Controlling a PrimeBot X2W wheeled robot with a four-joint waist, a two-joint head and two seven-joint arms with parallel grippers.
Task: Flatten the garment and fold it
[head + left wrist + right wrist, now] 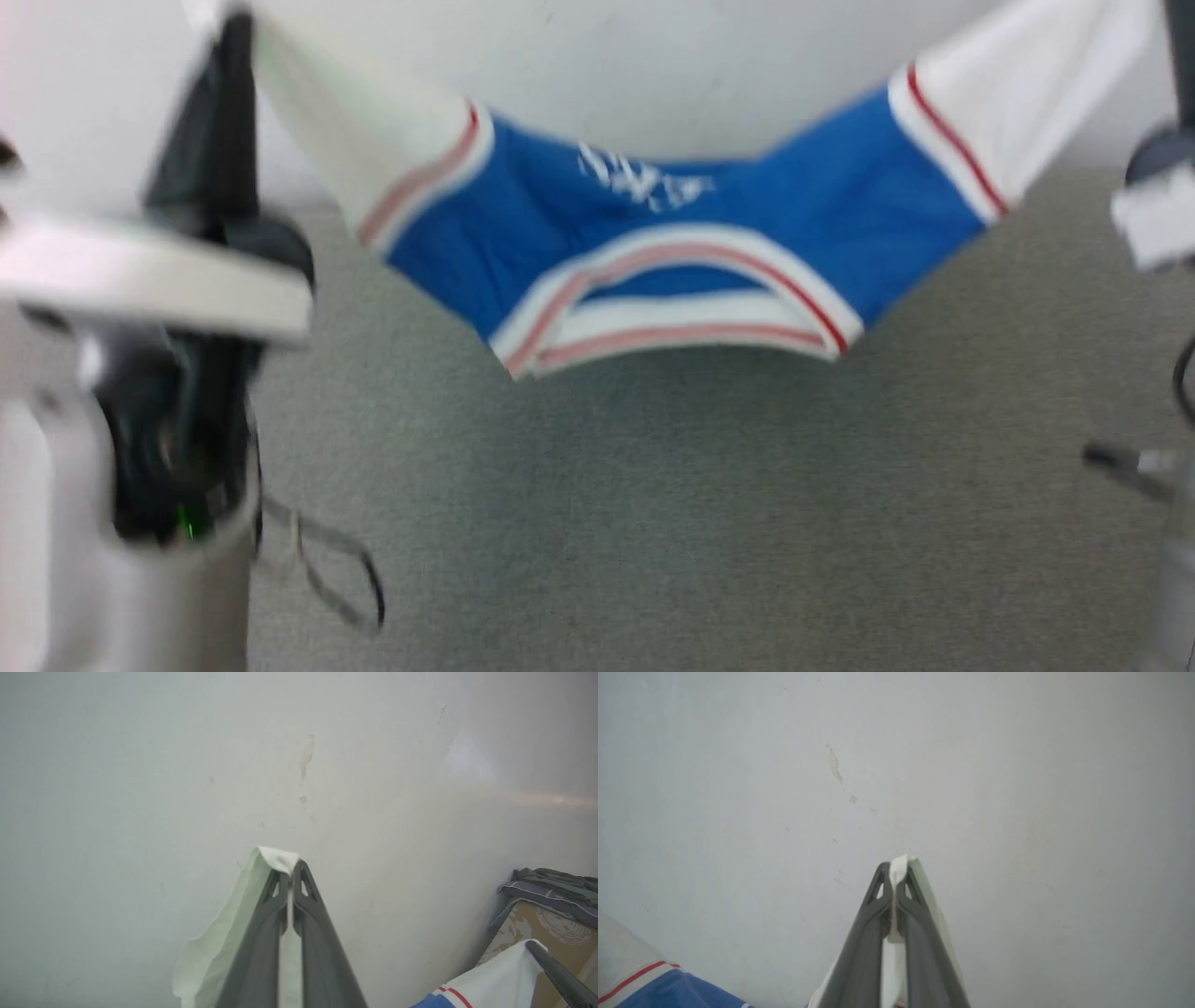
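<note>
On garment (pixel 840 233) cuffs, seemingly: left pincer (pixel 290 867) clamped; right pincer (pixel 896 870) too.

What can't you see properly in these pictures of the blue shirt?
- White letters on the garment: head view, too blurred to read.
- Garment's lower half: head view, hidden beneath its own shoulders and collar.
- End of the right-hand sleeve: head view, cut off by the top edge.
- Brown box with grey cloth on it: left wrist view, cut off by the right edge.
</note>
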